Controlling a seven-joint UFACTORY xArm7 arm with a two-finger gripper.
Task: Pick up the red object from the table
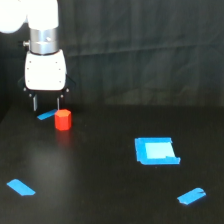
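Note:
The red object (pixel 63 120) is a small stubby red-orange cylinder standing upright on the black table (pixel 100 170), toward the exterior view's left and far back. My gripper (pixel 46 104) hangs with its white body above and a little to the left of it. Two thin fingers point down; the right fingertip (pixel 58 103) is just above the red object's top left edge. The fingers stand apart with nothing between them, so the gripper is open.
A blue tape strip (pixel 46 115) lies just left of the red object, under the gripper. A blue square patch (pixel 156 150) sits right of centre. More blue strips lie at the front left (pixel 21 187) and front right (pixel 191 196). A dark curtain hangs behind.

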